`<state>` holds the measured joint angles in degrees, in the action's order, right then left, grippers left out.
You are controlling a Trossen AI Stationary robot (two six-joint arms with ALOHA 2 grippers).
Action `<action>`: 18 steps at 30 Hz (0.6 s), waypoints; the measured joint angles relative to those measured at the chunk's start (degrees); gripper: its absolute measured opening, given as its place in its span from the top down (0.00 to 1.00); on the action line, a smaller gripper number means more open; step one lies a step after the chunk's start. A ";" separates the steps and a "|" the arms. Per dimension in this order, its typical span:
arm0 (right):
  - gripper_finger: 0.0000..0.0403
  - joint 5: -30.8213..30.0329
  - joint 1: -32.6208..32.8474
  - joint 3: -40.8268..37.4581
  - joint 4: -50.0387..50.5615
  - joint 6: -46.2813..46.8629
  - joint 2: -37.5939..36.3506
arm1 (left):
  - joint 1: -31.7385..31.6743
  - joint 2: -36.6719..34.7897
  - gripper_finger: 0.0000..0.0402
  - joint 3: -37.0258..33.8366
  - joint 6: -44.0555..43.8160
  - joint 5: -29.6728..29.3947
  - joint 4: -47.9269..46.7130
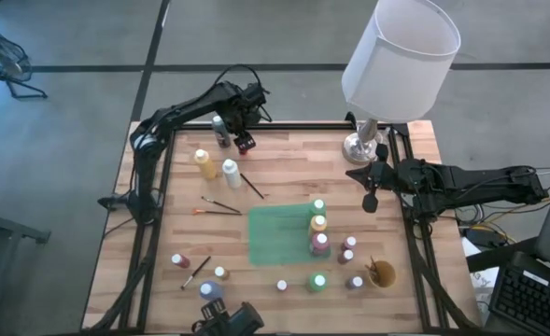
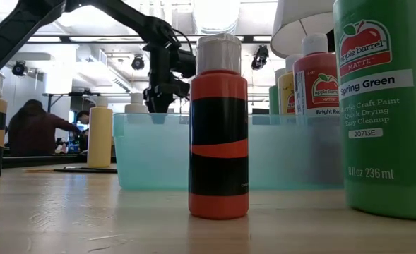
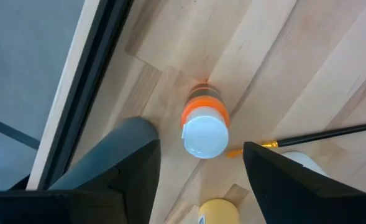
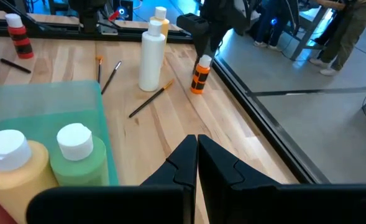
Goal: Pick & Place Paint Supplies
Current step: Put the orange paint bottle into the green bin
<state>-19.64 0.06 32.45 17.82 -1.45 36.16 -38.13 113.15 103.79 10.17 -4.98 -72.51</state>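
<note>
Bottle upright: the small orange-and-black paint bottle (image 3: 203,124) stands on its base near the table's far left edge, long axis vertical, pale cap up. The left gripper (image 3: 201,165) hangs directly above it with fingers spread and apart from it. The right gripper (image 4: 197,155), fingers pressed together, waits over the table's right side. The butcher-block table (image 1: 284,182) has a dark frame on a grey floor, with a workshop beyond. A thin brush (image 3: 313,135) lies flat just beside the bottle.
</note>
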 joint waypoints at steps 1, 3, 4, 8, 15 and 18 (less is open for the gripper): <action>0.98 0.00 -0.01 0.00 0.00 0.01 0.00 | 0.00 0.10 0.42 0.00 -0.04 0.14 0.00; 0.98 0.00 -0.01 0.02 0.00 -0.01 0.00 | 0.00 0.32 0.42 0.00 -0.08 0.79 0.00; 0.98 0.00 -0.01 0.00 0.00 -0.01 0.00 | 0.02 0.45 0.42 0.00 -0.10 1.01 0.02; 0.98 0.00 -0.01 0.00 0.00 0.00 0.00 | 0.04 0.86 0.42 0.00 -0.15 1.03 0.04; 0.98 0.01 0.00 -0.42 0.04 0.00 -0.02 | 0.04 2.19 0.42 -0.04 -0.43 1.18 0.23; 0.98 0.01 0.00 -0.72 0.07 -0.01 -0.02 | 0.04 2.70 0.42 -0.11 -0.19 1.22 0.35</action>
<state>-19.63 0.06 31.72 17.90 -1.45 36.14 -38.09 115.85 103.68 9.98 -3.76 -72.16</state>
